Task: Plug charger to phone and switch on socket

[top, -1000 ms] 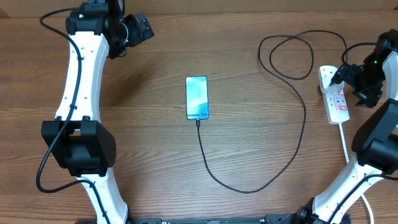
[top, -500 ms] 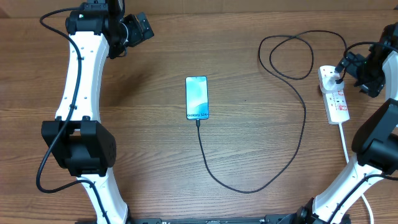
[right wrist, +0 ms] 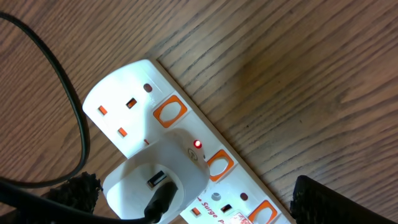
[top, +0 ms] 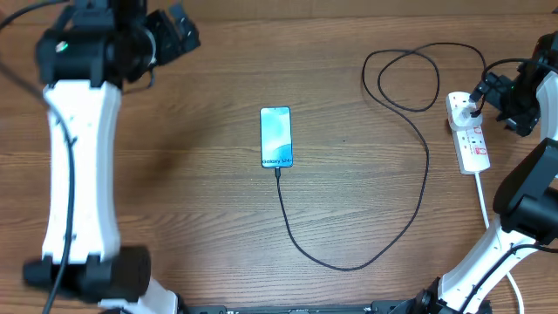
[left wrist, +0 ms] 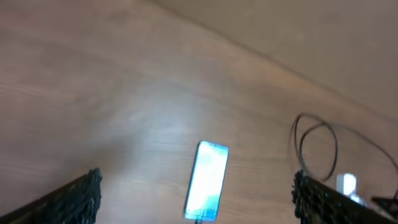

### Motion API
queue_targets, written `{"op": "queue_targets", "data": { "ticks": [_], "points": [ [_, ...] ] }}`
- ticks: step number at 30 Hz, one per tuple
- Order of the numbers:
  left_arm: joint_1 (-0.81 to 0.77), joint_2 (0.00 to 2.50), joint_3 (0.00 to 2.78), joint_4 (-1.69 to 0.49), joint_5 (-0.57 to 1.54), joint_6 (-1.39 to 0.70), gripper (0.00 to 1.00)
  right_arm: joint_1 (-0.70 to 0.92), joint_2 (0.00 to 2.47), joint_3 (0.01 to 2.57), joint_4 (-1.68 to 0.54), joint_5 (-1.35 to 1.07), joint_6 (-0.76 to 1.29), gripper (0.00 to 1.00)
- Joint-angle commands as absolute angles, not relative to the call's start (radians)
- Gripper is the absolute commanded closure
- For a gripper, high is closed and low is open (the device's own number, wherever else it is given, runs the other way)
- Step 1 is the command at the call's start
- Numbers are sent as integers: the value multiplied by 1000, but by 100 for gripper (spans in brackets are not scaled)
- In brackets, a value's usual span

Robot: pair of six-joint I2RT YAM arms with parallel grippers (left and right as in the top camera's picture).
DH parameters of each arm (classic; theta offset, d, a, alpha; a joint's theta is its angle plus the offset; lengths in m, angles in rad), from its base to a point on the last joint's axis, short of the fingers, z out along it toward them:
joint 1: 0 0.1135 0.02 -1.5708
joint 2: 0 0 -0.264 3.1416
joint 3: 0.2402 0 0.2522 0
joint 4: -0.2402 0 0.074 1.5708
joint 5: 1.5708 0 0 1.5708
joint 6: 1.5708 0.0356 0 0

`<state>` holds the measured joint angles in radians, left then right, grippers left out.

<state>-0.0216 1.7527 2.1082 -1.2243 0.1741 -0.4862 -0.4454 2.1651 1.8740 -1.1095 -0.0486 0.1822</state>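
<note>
Hovering over the socket (right wrist: 124,109), right gripper (right wrist: 193,199) spread wide and empty; left gripper (left wrist: 196,186) likewise.

A wooden table (top: 200,218) filled the overhead view. It was mid-brown, with a fine grain running left to right. The right wrist camera showed the grain up close: darker streaks slanted across lighter brown, with a dull, darker patch towards the upper right. The left wrist view was blurred. There the tabletop looked paler, with a soft glare near its middle, and its far edge ran on a slant — beyond it lay a plain tan background (left wrist: 298,25).
</note>
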Motion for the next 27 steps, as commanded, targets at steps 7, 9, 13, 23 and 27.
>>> {"op": "queue_targets", "data": {
  "ticks": [7,9,13,23,27],
  "points": [
    [-21,1675,2070,-1426,3,-467,1,-449,2155,1891,-1103,-54,177,0],
    [-21,1658,2009,-1364,5,-467,0,-449,2155,1891,-1104,-54,177,0],
    [-23,1585,1776,-1082,57,-468,0,-449,2155,1891,-1104,-54,177,0],
    [-31,1327,1013,-212,128,-479,1,-449,2155,1891,-1104,-54,177,0],
    [-32,1234,765,13,128,-479,0,-449,2155,1891,-1104,-54,177,0]
  ]
}}
